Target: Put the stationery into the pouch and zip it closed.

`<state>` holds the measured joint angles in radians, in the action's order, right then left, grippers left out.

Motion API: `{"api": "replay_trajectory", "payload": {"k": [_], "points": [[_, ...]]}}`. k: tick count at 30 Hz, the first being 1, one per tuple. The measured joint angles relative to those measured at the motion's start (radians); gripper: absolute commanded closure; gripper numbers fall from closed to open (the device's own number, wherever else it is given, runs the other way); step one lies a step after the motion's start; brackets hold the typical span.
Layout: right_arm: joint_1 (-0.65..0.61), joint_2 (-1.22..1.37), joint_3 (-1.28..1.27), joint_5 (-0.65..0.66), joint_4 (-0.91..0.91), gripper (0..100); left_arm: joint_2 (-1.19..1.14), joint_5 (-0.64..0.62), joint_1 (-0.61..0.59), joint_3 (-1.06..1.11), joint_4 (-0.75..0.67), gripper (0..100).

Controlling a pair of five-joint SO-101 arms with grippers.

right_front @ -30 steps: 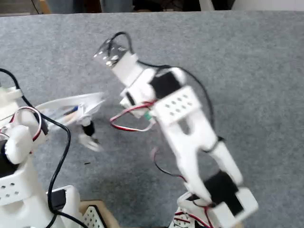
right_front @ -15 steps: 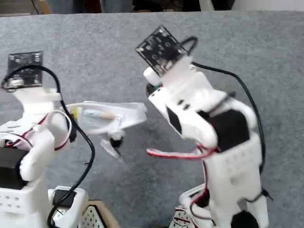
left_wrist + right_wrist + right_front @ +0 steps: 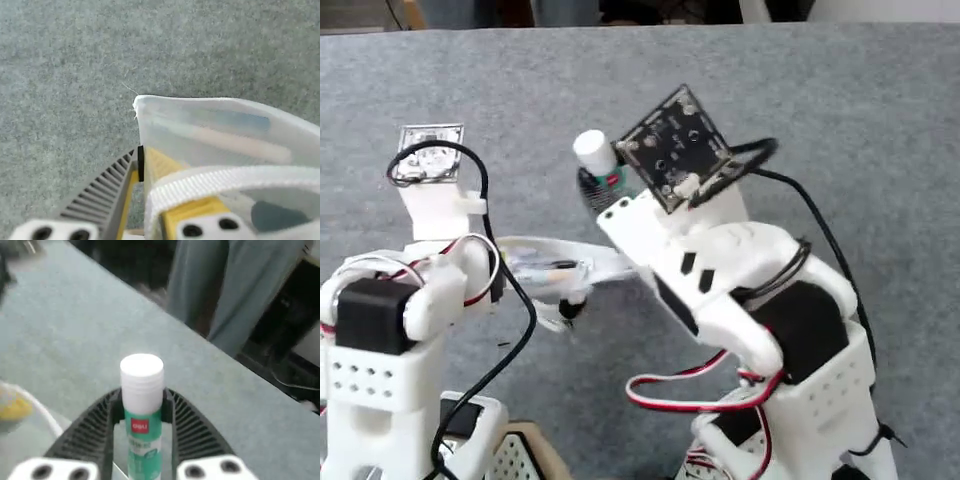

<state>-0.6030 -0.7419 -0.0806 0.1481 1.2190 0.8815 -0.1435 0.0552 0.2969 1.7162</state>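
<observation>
Grey felt-like table (image 3: 880,120) underneath, and both arms are up over it. Left gripper (image 3: 139,164) is pinching the edge of the translucent pouch (image 3: 215,135), holding it out between the two arms, and long pen-like pieces (image 3: 235,143) show through its wall. Right gripper (image 3: 142,407) is clamped on the green-and-white glue stick (image 3: 142,377), white cap up, raised near the pouch.

two arms: left arm (image 3: 390,320) and right arm (image 3: 770,320). one pouch (image 3: 225,107). one glue stick (image 3: 142,405). two long pieces inside the pouch: blue piece (image 3: 235,120), beige piece (image 3: 240,144).
</observation>
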Motion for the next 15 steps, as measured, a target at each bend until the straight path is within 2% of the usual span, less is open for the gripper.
{"api": "replay_trajectory", "payload": {"k": [8, 15], "points": [[-0.157, 0.0, 0.069, -0.226, -0.012, 98.6, 0.002, -0.002, -0.068, 0.029, -0.017, 97], [-0.203, -0.002, 0.052, -0.288, -0.034, 98.6, 0.002, -0.003, -0.068, 0.034, -0.017, 97]]}}
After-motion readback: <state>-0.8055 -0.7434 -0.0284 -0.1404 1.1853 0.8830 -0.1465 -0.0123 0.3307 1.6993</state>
